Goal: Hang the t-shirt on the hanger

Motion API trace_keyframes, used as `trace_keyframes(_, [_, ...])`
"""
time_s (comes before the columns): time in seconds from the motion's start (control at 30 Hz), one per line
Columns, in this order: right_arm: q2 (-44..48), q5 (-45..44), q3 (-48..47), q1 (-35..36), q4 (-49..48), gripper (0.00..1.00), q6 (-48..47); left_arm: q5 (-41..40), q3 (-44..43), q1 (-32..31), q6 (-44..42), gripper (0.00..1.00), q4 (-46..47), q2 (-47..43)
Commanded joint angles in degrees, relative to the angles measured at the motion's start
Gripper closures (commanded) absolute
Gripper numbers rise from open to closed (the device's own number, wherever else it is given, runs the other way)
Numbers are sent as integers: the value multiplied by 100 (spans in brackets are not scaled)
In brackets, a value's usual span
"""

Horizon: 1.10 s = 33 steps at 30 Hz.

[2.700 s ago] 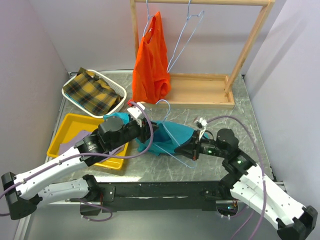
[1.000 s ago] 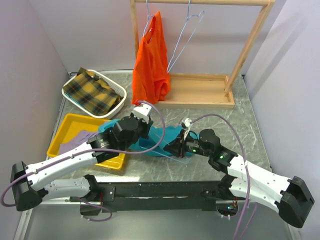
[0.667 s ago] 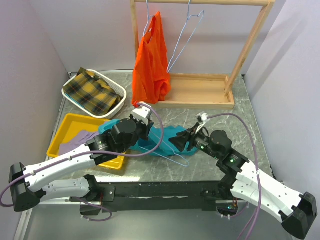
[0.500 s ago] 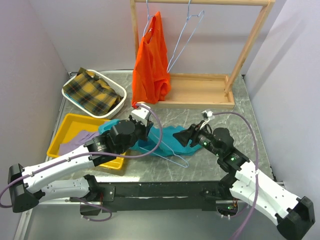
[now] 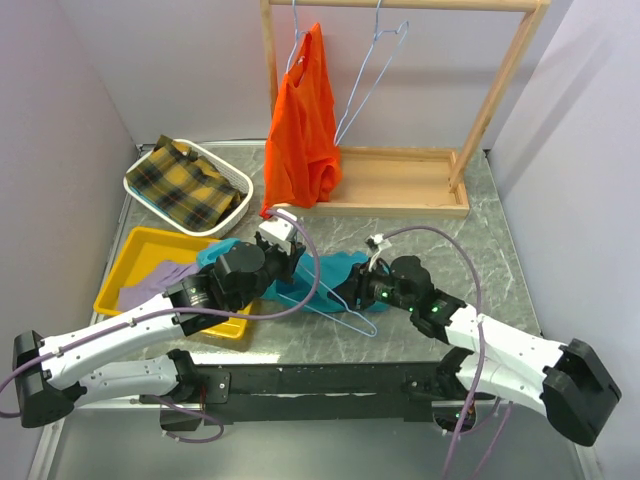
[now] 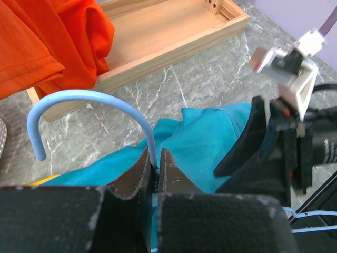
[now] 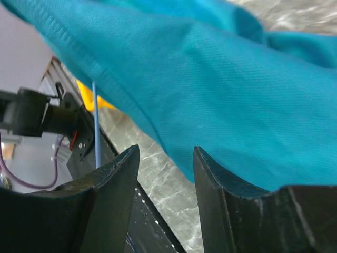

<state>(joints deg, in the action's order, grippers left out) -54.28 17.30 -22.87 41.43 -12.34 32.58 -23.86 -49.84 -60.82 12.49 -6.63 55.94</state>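
The teal t-shirt (image 5: 335, 268) lies crumpled on the marble table between the two arms. The pale-blue wire hanger (image 5: 352, 320) lies partly under the cloth, its lower wire poking out toward the near edge. My left gripper (image 5: 288, 266) is shut on the hanger's neck just below the hook (image 6: 95, 98), with the t-shirt (image 6: 208, 138) beneath it. My right gripper (image 5: 347, 290) sits low at the shirt's right side. In the right wrist view its jaws (image 7: 165, 154) stand open at the t-shirt's (image 7: 210, 79) hem, nothing pinched, with a hanger wire (image 7: 97, 121) to the left.
A wooden rack (image 5: 500, 90) stands at the back with an orange garment (image 5: 300, 130) and a bare wire hanger (image 5: 375, 65) hung on it. A white basket (image 5: 228, 166) of plaid cloth sits at the back left. A yellow tray (image 5: 140, 245) holds lilac cloth (image 5: 160, 280).
My right gripper let go and opened, drew back to the right, then came back left to the shirt's edge. The left gripper closed on the hanger and barely shifted.
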Motion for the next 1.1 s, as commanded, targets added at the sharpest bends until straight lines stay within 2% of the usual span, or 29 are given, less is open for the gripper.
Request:
trace_keyframes(0.0, [-214,-420,90,199,-699,45,-226,-14,1,-35,-142,99,356,-171])
trace_keyframes(0.37, [-926,-1123,-182,612,-735,43,-515,-40,1,-53,-124,99,391,-145])
trace_keyframes(0.57, [-944,-1132,-130,814,-902,38,-673,-84,-17,-53,-124,99,365,-127])
trace_keyframes(0.7, [-1031,-1412,-173,998,-823,32,-823,-84,1,-53,-115,99,400,-136])
trace_keyframes(0.83, [-1347,-1668,-235,1051,-832,32,-788,-58,-25,-53,-115,99,409,-101])
trace_keyframes(0.87, [-1409,-1721,-322,1051,-745,32,-762,-49,-43,-53,-115,99,400,-92])
trace_keyframes(0.97, [-1603,-1834,-489,1051,-595,44,-700,-75,-34,-53,-115,99,417,-92])
trace_keyframes(1.0, [-1603,-1862,-507,1051,-594,52,-657,-93,-25,-62,-124,99,426,-92])
trace_keyframes(1.07, [-1568,-2002,-508,1051,-551,61,-595,-137,-8,-62,-133,99,435,-110])
